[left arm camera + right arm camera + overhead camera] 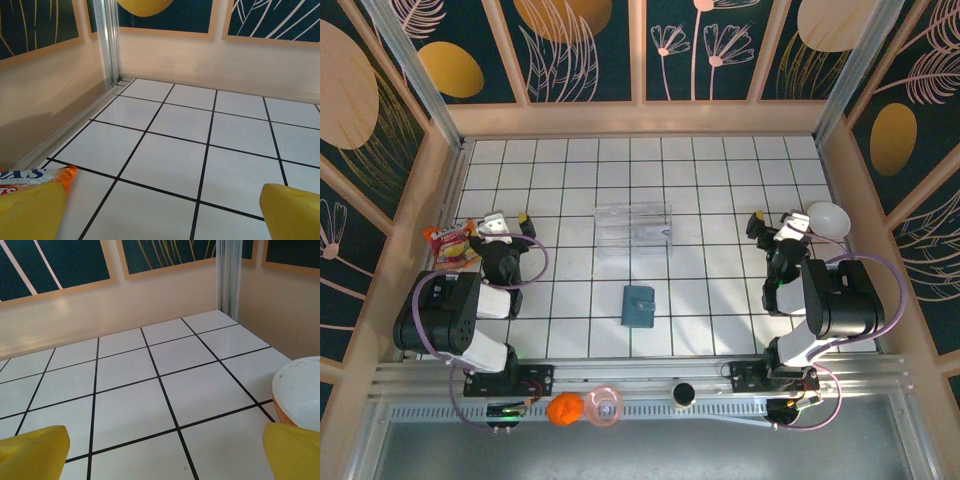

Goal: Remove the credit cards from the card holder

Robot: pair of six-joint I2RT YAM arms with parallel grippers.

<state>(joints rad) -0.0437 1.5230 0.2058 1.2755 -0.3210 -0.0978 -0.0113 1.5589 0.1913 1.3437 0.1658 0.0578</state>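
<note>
Card holder (639, 306); blue-lettered snack packet (30, 175)

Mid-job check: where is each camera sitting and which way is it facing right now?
Top external: above and behind the bases, looking down on the tiled table, card holder and both arms, left end effector and right end effector open.
Left wrist: low, facing the far-left corner; yellow fingertips at bottom.
Right wrist: low, facing the far-right corner; yellow fingertips at bottom.
Shared: snack packet in top and left wrist; white bowl in top and right wrist.
</note>
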